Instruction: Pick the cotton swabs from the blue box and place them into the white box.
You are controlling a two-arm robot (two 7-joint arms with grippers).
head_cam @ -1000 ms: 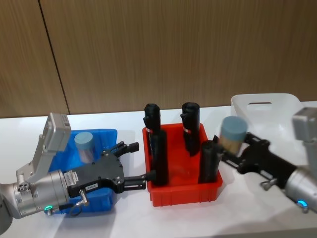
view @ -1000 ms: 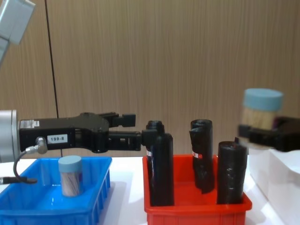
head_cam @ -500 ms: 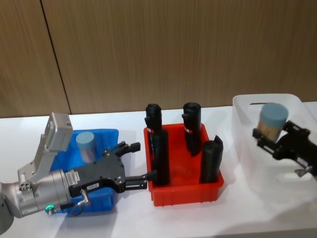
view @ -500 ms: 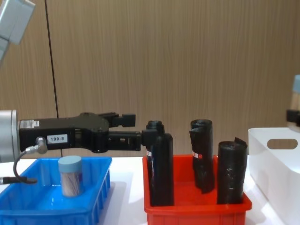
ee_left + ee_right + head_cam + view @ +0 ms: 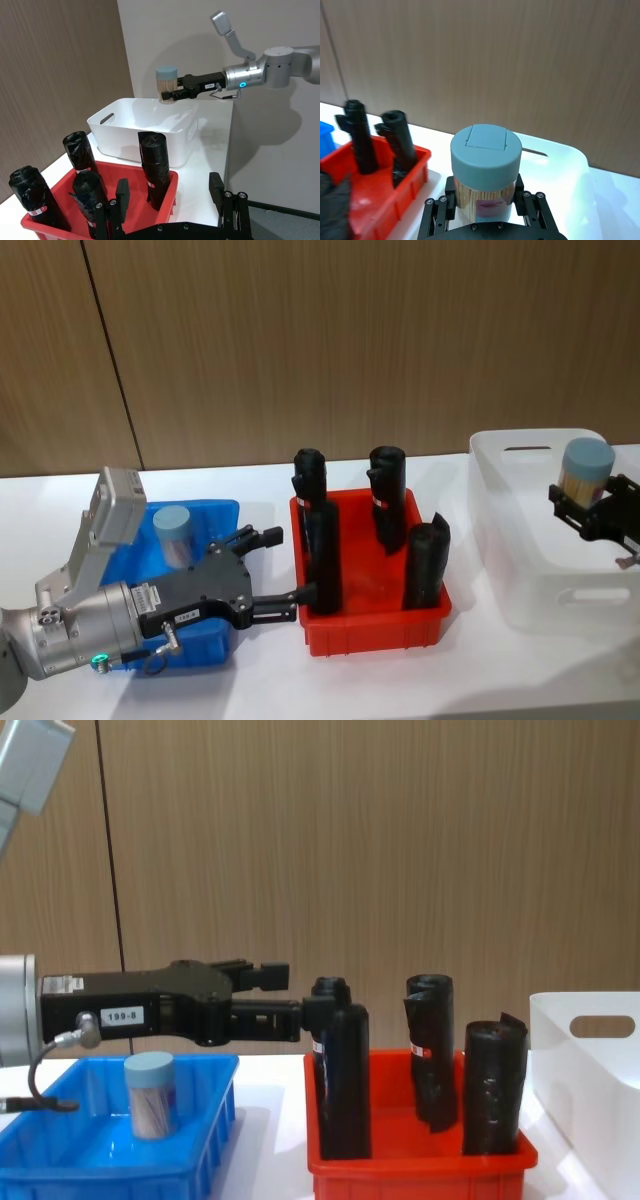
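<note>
Pincer of the right arm [image 5: 583, 502] is clamped on a cotton swab tub [image 5: 587, 462], lid up. The arm reaches in level from the right and holds the tub above the white box [image 5: 530, 570]. We note the left pincer [image 5: 285, 565] with fingers spread, level above the blue box [image 5: 215, 512], pointing toward the red bin [image 5: 370, 628]. A second tub [image 5: 172, 532] stands upright in the blue box.

A small white label [image 5: 123, 1016] on the black body of the left gripper [image 5: 285, 993], at the left of the scene, reads 199-8, and the little red and white tags [image 5: 421, 1050] on the black rolls [image 5: 490, 1090] in the middle are too small to read.
</note>
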